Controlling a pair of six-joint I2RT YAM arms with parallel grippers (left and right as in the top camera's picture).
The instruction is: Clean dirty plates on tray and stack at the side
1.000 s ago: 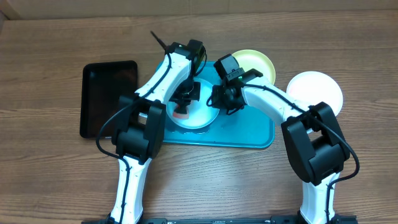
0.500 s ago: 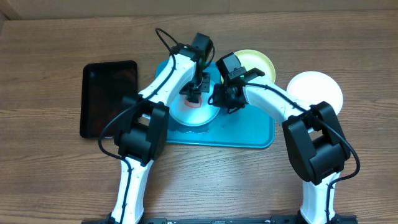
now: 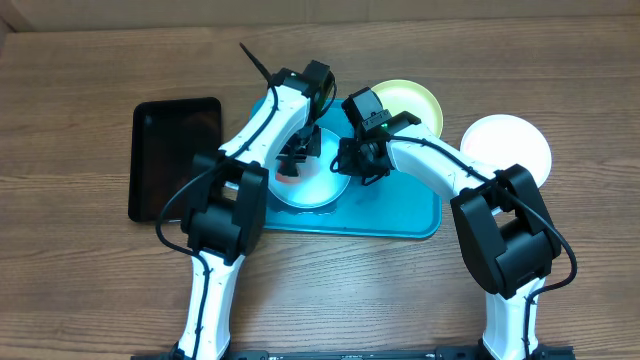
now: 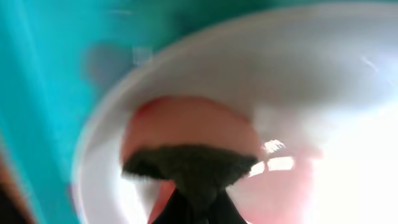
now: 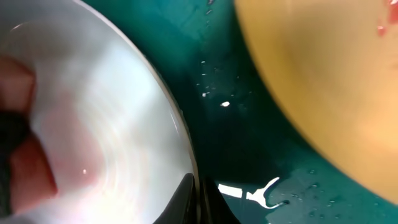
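1. Scrubbing under way: white plate (image 3: pixel 322 188) on turquoise tray (image 3: pixel 400 218), pink film remaining.
2. Left fingers (image 4: pixel 186 210) clamped on sponge (image 4: pixel 186 134), pressed to plate.
3. Right fingers (image 5: pixel 198 200) together at plate rim.
4. Yellow plate (image 3: pixel 408 100), red-spotted, at tray corner, pending.
5. Other white plate (image 3: pixel 508 145) set aside on tabletop (image 3: pixel 80 290).

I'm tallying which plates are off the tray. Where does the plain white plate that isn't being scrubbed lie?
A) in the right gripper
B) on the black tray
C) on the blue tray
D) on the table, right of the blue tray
D: the overhead view shows the white plate lying on the wooden table, to the right of the blue tray and clear of its rim.
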